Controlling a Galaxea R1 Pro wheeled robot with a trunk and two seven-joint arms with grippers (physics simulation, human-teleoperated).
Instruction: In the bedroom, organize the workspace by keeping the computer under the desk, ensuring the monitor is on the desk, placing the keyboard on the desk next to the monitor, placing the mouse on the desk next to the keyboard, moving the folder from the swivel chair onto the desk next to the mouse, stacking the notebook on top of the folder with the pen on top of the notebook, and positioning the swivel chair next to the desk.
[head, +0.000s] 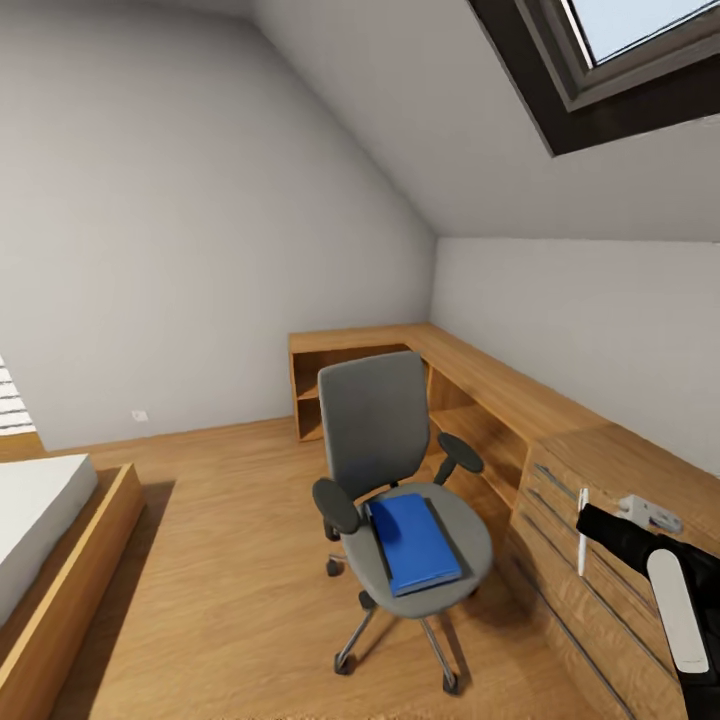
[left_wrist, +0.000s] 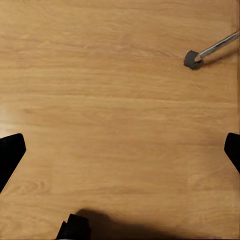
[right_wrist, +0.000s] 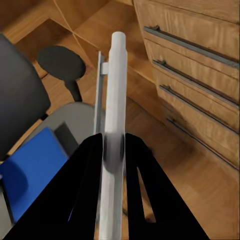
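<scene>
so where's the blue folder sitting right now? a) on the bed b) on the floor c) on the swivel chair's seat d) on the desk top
c: in the head view the blue folder lies flat on the grey seat of the swivel chair, which stands on the wood floor beside the desk; the right wrist view also shows it on the seat.
</scene>
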